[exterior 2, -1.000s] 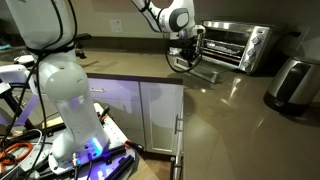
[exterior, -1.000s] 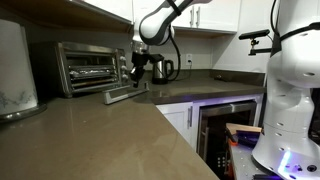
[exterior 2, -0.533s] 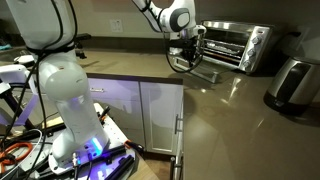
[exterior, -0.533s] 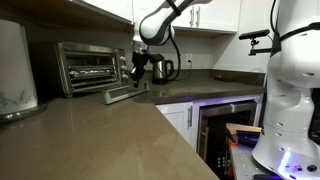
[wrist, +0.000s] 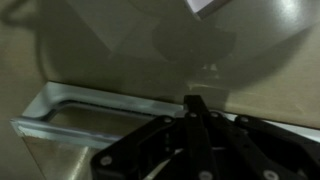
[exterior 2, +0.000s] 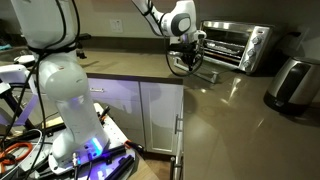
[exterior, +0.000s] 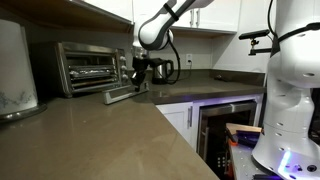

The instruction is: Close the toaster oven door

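The silver toaster oven [exterior: 88,65] stands at the back of the counter and shows in both exterior views [exterior 2: 236,45]. Its door [exterior: 126,93] hangs fully open and lies flat out over the counter [exterior 2: 206,72]. My gripper [exterior: 136,82] points down right at the door's front edge [exterior 2: 184,66]. In the wrist view the black fingers [wrist: 195,105] are pressed together with nothing between them. They sit just above the door's metal frame and bar handle [wrist: 75,103].
A small steel kettle [exterior: 163,69] stands behind the gripper. A shiny appliance [exterior 2: 291,82] sits on the counter beside the oven. White cabinets [exterior 2: 158,115] and a black glass-front appliance [exterior: 226,122] are below the counter. The robot's white base [exterior: 291,95] stands on a raised platform.
The gripper has shifted only slightly, a little downward by the door's front edge. The door still lies open and flat.
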